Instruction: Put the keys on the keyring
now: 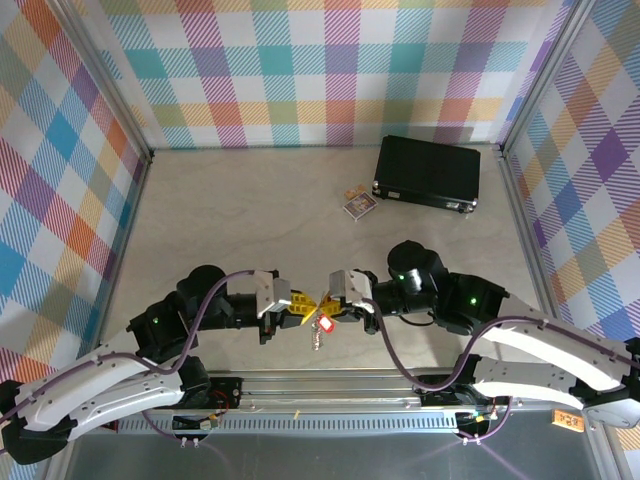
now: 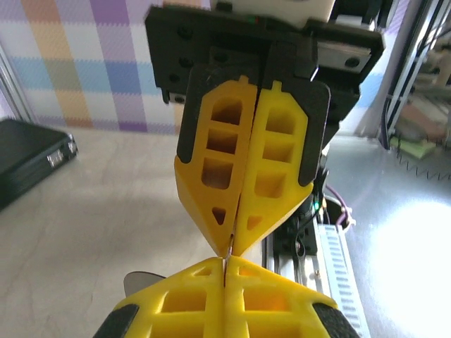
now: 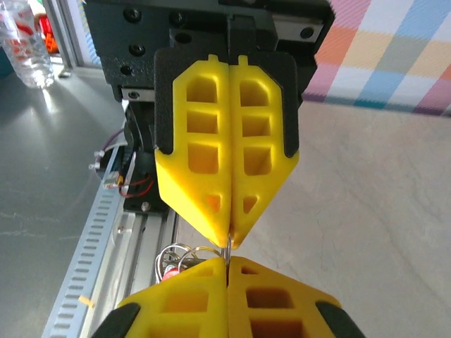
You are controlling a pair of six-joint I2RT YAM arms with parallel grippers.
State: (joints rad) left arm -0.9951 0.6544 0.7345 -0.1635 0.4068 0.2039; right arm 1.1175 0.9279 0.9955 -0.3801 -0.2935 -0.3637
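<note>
Top external view: beige table (image 1: 250, 220); black case (image 1: 428, 172) far right; small printed card packet (image 1: 359, 204) just left of case. Left gripper (image 1: 303, 303) and right gripper (image 1: 330, 300) meet tip to tip at near centre, each pressed together on thin keyring (image 3: 227, 248) wire. Red key (image 1: 324, 324) tag hangs just below tips, chain (image 1: 317, 340) dangling beneath.
</note>
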